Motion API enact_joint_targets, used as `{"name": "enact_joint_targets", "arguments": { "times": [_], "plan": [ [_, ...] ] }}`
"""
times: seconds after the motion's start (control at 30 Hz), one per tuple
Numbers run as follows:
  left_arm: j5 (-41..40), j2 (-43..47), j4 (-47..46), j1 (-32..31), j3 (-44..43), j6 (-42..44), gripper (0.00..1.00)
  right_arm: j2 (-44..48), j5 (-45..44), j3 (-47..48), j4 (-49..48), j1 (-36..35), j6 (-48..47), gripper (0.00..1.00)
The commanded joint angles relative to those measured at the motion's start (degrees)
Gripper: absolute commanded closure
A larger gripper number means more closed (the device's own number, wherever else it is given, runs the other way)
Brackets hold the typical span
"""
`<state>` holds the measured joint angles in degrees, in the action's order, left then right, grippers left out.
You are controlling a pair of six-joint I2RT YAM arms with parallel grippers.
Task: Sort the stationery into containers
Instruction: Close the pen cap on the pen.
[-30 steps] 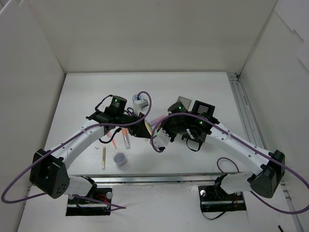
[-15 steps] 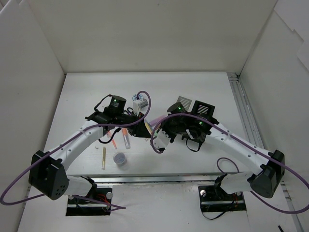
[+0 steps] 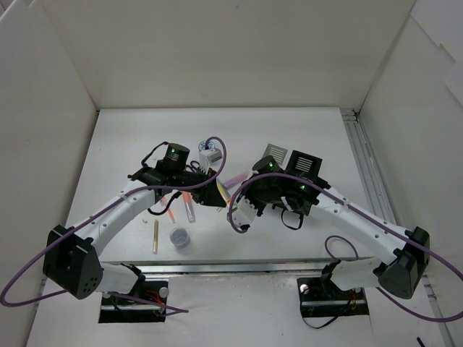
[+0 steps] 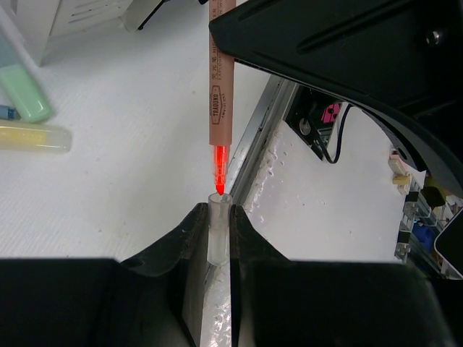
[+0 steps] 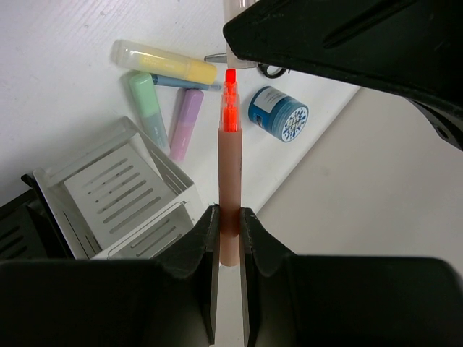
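Note:
My right gripper (image 5: pixel 230 220) is shut on the barrel of a salmon-pink marker (image 5: pixel 230 181) whose orange tip is bare. My left gripper (image 4: pixel 218 217) is shut on a clear cap (image 4: pixel 218 231). The marker (image 4: pixel 219 94) points at the cap, tip just at its mouth. In the top view the two grippers meet mid-table, left (image 3: pixel 211 192) and right (image 3: pixel 244 189), with the marker (image 3: pixel 235 178) between them. The white organizer (image 3: pixel 275 154) and the black pen holder (image 3: pixel 304 163) stand behind the right arm.
Yellow (image 5: pixel 163 61), green (image 5: pixel 147 105) and purple (image 5: pixel 187 123) highlighters lie beside the white organizer (image 5: pixel 116 191), near a blue patterned tin (image 5: pixel 278 114). A purple jar (image 3: pixel 180 237), a thin yellow pen (image 3: pixel 155 236) and two more pens (image 3: pixel 189 206) lie under the left arm.
The right arm has shifted slightly right and toward the near edge, so the pink marker now shows between the two grippers. Both grips are unchanged.

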<state>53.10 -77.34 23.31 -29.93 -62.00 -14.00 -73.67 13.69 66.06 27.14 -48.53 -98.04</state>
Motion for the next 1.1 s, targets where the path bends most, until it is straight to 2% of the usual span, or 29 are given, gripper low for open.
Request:
{"name": "enact_joint_targets", "arguments": {
  "times": [0.0, 0.6, 1.07],
  "plan": [
    [1.04, 1.31, -3.45, -0.21, -1.99, -0.33, 1.0, 0.81, 2.74, 0.56, -1.56, -1.3, -1.28, 1.0],
    [1.83, 0.17, -3.45, -1.27, -1.81, 0.02, 1.0, -1.04, 2.13, 3.11, -1.65, -1.22, 0.74, 1.0],
    [0.16, 1.49, -3.71, -1.27, -1.9, -0.41, 1.0, 1.07, 1.24, -0.58, -1.47, -1.92, -2.42, 1.0]
  ]
}}
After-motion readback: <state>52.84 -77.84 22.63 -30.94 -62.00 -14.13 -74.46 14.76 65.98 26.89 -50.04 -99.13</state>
